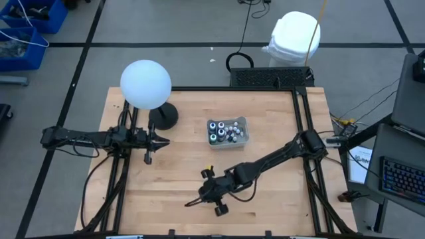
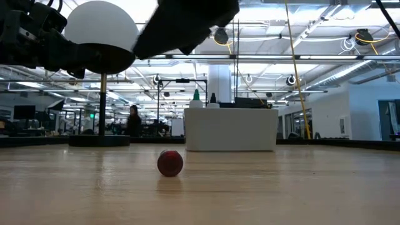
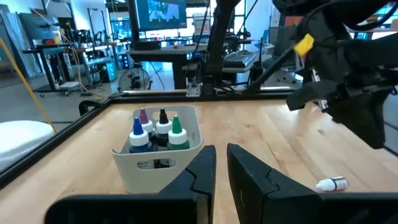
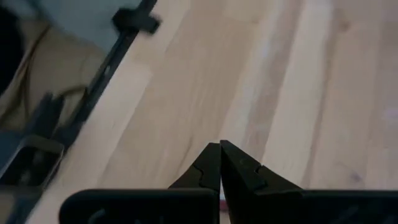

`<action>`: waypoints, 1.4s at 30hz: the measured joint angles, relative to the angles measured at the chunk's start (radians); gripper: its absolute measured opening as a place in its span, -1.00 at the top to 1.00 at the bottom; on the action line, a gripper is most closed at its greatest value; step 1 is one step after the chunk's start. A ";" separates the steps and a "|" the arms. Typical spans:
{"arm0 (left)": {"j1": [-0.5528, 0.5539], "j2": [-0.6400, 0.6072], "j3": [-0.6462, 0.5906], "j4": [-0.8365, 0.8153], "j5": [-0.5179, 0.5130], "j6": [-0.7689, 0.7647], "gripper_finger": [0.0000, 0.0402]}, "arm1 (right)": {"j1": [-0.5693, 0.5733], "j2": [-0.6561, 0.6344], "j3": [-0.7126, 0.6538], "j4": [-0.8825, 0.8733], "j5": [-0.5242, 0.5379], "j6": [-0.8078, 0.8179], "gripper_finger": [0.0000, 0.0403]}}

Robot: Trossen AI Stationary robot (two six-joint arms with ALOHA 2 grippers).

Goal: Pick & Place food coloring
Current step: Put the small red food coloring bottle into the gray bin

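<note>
Several small food coloring bottles [image 1: 226, 131] with white caps stand upright in a pale rectangular tray [image 1: 245, 138] at the table's middle. The left wrist view shows them with blue, green, black and purple tips [image 3: 155, 130]. One small white-capped bottle [image 3: 333, 183] lies on its side on the wood. My right gripper [image 1: 192, 201] hangs shut above the near middle of the table, slanting down, with nothing between its fingers [image 4: 219, 149]. My left gripper [image 1: 166, 141] waits level at the left, its fingers a narrow gap apart [image 3: 221, 158] and touching nothing.
A lamp with a white globe [image 1: 145, 83] and a dark round base [image 1: 164, 117] stands at the far left of the table. A small red round thing [image 2: 170, 162] lies on the wood near the front; whether it is the lying bottle I cannot tell. Black rails [image 1: 302, 113] frame the table.
</note>
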 joint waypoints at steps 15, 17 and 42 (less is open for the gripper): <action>0.000 0.000 0.000 -0.036 0.002 -0.015 0.76 | 0.062 0.037 0.001 0.123 0.285 0.437 1.00; 0.000 0.000 0.000 -0.047 0.002 -0.033 0.76 | 0.066 0.063 0.001 0.176 0.286 0.484 0.97; 0.000 0.000 0.000 -0.065 0.080 0.016 0.76 | 0.125 0.111 0.000 -0.055 0.551 0.912 0.23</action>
